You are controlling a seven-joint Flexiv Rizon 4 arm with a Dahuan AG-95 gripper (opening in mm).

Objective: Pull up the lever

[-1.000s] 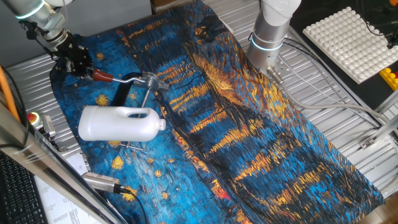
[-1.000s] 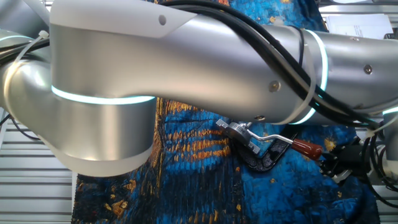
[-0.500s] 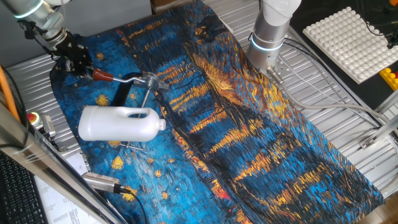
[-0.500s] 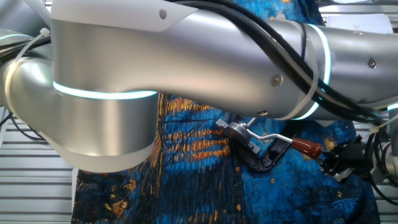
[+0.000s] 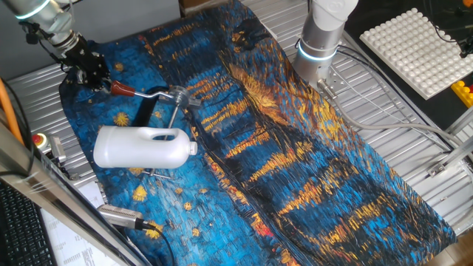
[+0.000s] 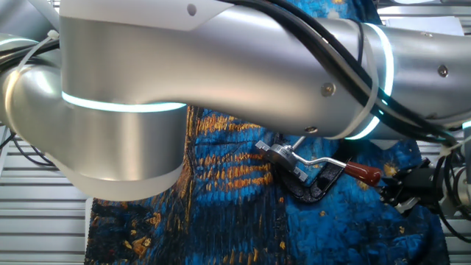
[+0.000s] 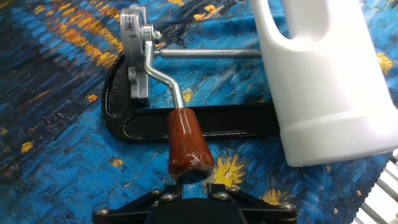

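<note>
The hand [image 7: 186,186] is sitting at the stiff lever's [image 7: 163,84] glossy red-brown tip [image 7: 188,144], its grip impossible to tell.

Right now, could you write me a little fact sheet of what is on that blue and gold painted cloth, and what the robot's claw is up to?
Cloth: blue and gold painted cloth covering the table
Lever: slim silver rod with a red-brown glossy tip, lying low, hinged to a metal clamp with a black base
Jug: big white plastic jug on its side beside the clamp
Gripper: black two-finger gripper right at the lever's tip
Grip: cannot tell whether it is closed on the tip
Arm: silver arm filling much of the other fixed view
</note>
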